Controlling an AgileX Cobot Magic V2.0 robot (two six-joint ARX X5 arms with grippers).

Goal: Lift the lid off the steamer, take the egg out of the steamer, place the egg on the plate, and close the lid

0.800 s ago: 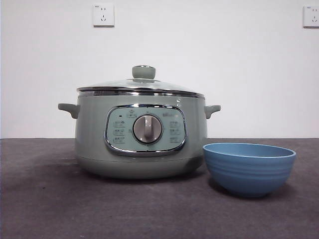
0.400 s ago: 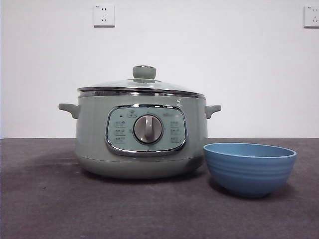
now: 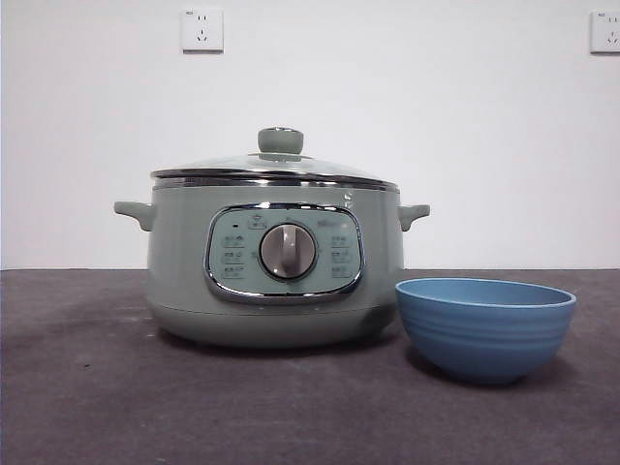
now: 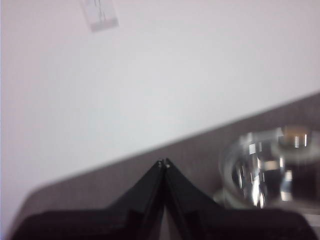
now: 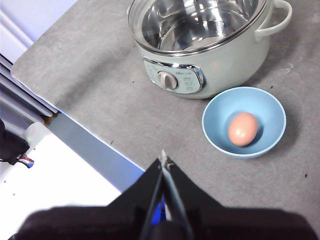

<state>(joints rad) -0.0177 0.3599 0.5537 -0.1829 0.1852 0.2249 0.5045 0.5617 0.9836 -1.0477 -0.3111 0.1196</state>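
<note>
Nothing on the table has shifted since a second ago: the steamer point(image 3: 274, 262) sits on the grey tabletop point(image 3: 87, 397) with the lid point(image 3: 276, 165) closed on it. Just beside it stands the plate point(image 5: 244, 122), a blue bowl holding the egg point(image 5: 243, 129). The right arm waits above while the left arm moves, the left end effector point(image 4: 164, 163) and right end effector point(image 5: 164, 161) closed on nothing.

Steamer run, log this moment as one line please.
lid: on steamer | egg: in plate | left tool: shut, empty | right tool: shut, empty
</note>
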